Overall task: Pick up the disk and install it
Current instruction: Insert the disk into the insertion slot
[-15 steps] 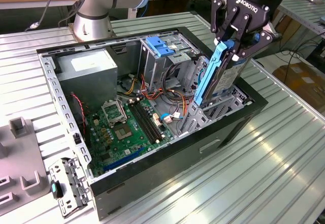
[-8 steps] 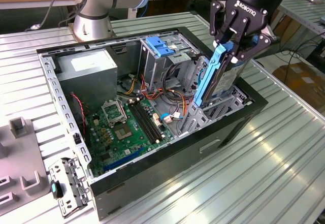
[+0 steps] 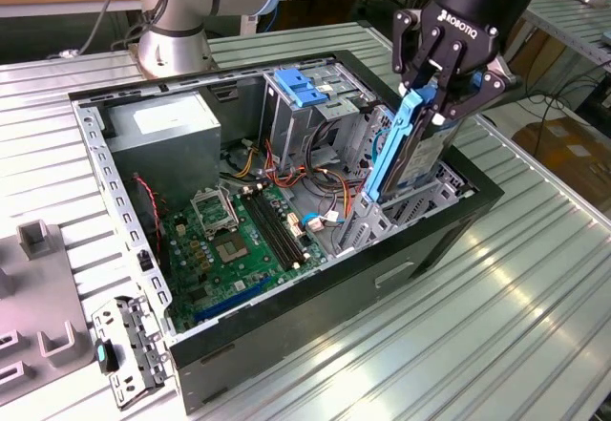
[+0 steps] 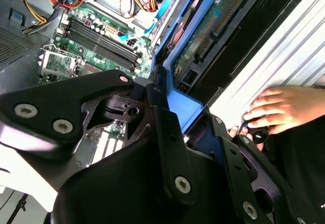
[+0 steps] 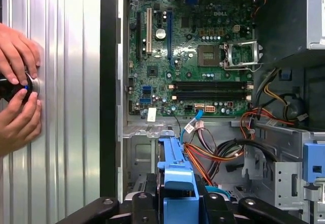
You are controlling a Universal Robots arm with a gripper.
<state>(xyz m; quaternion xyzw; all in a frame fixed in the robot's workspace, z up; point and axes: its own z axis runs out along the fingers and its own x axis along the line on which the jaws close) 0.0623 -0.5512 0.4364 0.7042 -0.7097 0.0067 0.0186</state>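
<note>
- Worktop (image 3: 516, 316): silver metal, ribbed in long slats.
- Computer case (image 3: 382, 273): black, open side up, lying mid-worktop.
- Arm base (image 3: 172, 53): grey, behind the case.
- Fixture block (image 3: 43, 316): grey, at the exterior view's left edge.
- Perforated bracket (image 3: 134, 349): just beside the case's near corner.
- Hands (image 5: 18, 89): a person's, on the slats beside the case.

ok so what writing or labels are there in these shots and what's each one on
the hand: white maker's lettering on its black body
power supply white sticker: print too small to read
motherboard: white logo, plus tiny markings too small to read
the disk, clamped in the hand: no label readable
</note>
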